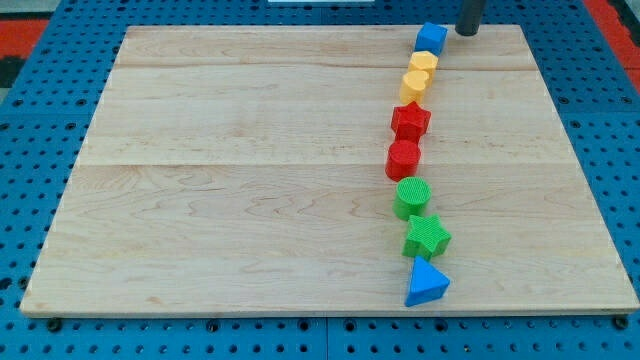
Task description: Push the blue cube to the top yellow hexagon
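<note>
The blue cube (431, 39) sits near the board's top edge, right of centre. It touches the yellow hexagon (424, 64) just below it. A yellow heart (415, 83) lies right under the hexagon. My tip (467, 31) is a dark rod at the view's top, a short way to the right of the blue cube and apart from it.
Below the yellow blocks a column of blocks runs down the wooden board (250, 170): a red star (410, 120), a red cylinder (403, 158), a green cylinder (412, 197), a green star (427, 237) and a blue triangle (427, 283).
</note>
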Robot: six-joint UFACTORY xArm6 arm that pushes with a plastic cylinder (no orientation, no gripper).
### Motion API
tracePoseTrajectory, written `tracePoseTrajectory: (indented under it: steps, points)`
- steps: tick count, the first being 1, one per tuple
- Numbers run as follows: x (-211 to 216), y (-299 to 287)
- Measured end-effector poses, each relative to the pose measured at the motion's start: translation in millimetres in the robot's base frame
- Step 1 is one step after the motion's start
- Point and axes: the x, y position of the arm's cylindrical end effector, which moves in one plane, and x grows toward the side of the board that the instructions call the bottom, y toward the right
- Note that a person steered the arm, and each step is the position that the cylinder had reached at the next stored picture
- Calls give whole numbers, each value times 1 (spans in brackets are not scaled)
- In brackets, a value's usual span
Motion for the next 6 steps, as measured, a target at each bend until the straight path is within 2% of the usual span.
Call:
tracePoseTrajectory:
  steps: [1,6]
  points:
    - [0,-22]
    - [2,-57]
